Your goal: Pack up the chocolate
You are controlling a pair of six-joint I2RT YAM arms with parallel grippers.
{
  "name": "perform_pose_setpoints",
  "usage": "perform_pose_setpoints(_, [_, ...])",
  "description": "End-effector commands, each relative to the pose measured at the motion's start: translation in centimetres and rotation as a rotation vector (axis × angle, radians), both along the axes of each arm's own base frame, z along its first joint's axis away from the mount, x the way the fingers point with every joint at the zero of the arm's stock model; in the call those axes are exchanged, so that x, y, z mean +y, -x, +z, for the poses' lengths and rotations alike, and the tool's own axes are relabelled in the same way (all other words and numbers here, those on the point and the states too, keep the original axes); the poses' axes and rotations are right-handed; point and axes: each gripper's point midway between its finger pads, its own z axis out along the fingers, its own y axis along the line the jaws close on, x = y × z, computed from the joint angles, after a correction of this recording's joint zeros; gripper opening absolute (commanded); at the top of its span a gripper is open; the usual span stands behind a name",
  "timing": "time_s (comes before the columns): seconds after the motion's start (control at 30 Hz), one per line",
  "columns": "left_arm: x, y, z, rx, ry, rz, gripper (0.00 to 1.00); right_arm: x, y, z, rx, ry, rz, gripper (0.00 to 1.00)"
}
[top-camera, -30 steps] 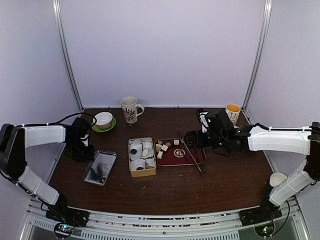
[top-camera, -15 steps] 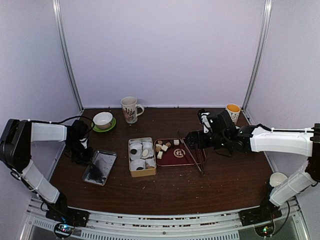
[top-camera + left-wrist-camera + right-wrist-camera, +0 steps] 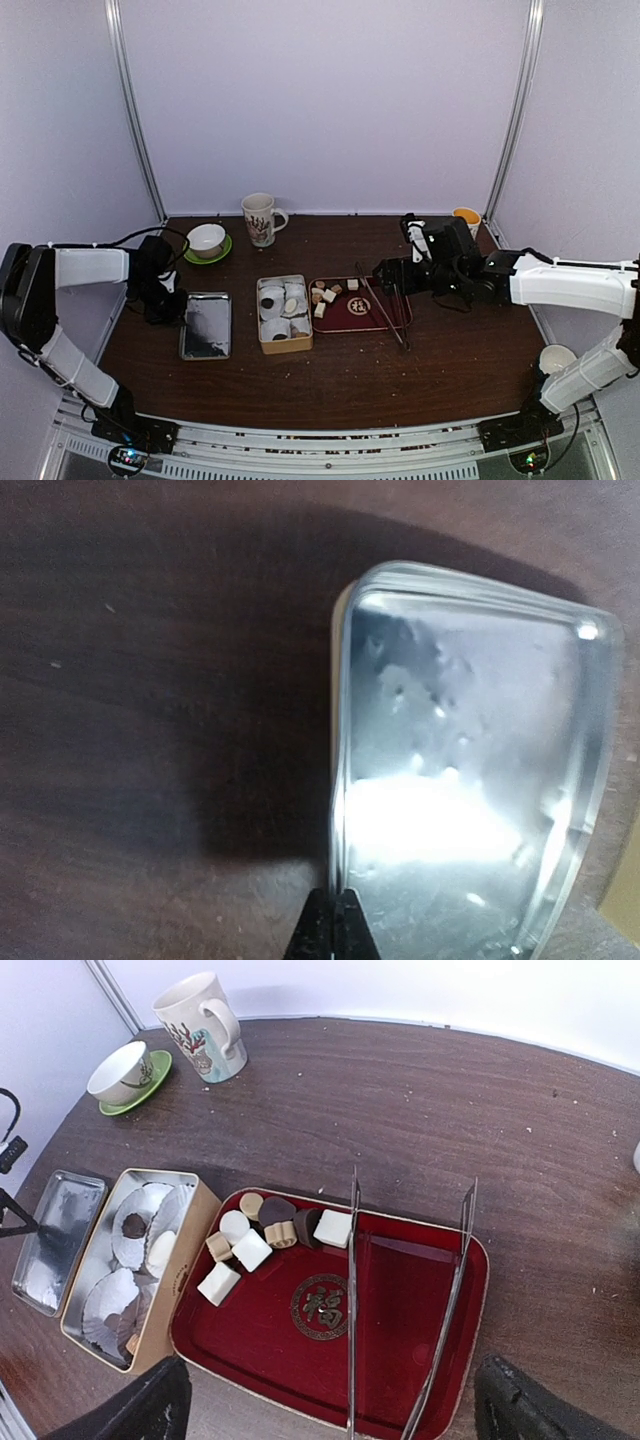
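Observation:
Several chocolate pieces (image 3: 265, 1232), white, tan and dark brown, lie clustered at the far left of the red tray (image 3: 420, 1360); they also show in the top view (image 3: 325, 294). An open tin (image 3: 188, 1260) left of the tray holds white paper cups, four with a piece inside. Long metal tongs (image 3: 352, 1300) lie across the tray. My right gripper (image 3: 335, 1405) is wide open above the tray's near edge, the tongs between its fingers, touching nothing. My left gripper (image 3: 335, 920) is shut on the rim of the silver tin lid (image 3: 465, 770), which lies flat left of the tin (image 3: 205, 325).
A patterned mug (image 3: 260, 218) and a white bowl on a green saucer (image 3: 207, 240) stand at the back left. An orange-filled cup (image 3: 465, 224) stands at the back right. A white cup (image 3: 553, 357) sits by the right arm's base.
The tin lid has swung from slanted to square with the tin and slid slightly toward it, held by my left gripper. My right gripper has drifted slightly right.

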Motion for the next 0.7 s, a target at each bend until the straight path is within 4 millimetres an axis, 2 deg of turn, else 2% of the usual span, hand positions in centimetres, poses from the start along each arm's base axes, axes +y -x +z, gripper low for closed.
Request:
perform_pose_setpoints(0.0, [-0.7,-0.7,4.3,-0.153,0.06,-0.007,0.0,0.4,0.5,0.9,-0.007,-0.038,0.037,0.99])
perform_pose_setpoints(0.17, [-2.9,-0.9,8.5,-0.286,0.195,-0.064,0.0,1.9,1.1,1.5,0.012,-0.1,0.107,0.98])
perform_pose_setpoints(0.4, [-8.3,-0.6,14.8,-0.485,0.552,-0.209,0.0,4.0,2.5,2.6,0.042,-0.199,0.22,0.95])
perform_pose_setpoints(0.47, [-9.4,-0.5,16.0,-0.522,0.621,-0.229,0.0,4.8,3.1,2.9,0.059,-0.238,0.256,0.93])
perform_pose_setpoints(0.67, [-12.5,-0.8,18.4,-0.617,0.672,-0.307,0.0,8.1,6.0,4.3,0.124,-0.368,0.396,0.89])
